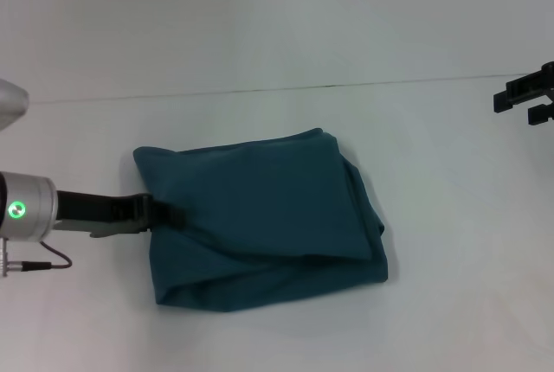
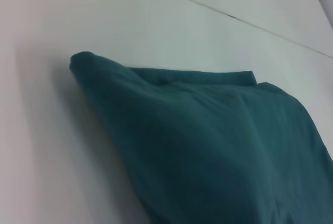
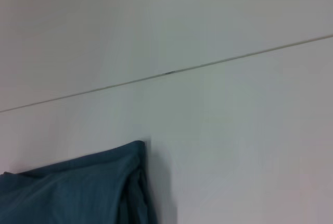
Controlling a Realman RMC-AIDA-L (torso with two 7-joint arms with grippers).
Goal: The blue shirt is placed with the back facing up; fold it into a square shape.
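The blue shirt [image 1: 260, 216] lies folded into a rough rectangle in the middle of the white table, with layered edges showing along its right and near sides. My left gripper [image 1: 166, 214] reaches in from the left and is just opening at the shirt's left edge, a dark fingertip lying over the cloth. The left wrist view shows the blue shirt [image 2: 208, 146] close up, with its edge slightly raised off the table. A corner of the blue shirt [image 3: 88, 187] shows in the right wrist view. My right gripper [image 1: 519, 105] hangs at the far right, well away from the cloth, open and holding nothing.
The white table [image 1: 277, 43] surrounds the shirt on all sides. A thin dark seam [image 1: 286, 88] runs across the table behind the shirt. My left arm's silver wrist with a green light [image 1: 17, 209] sits at the left edge.
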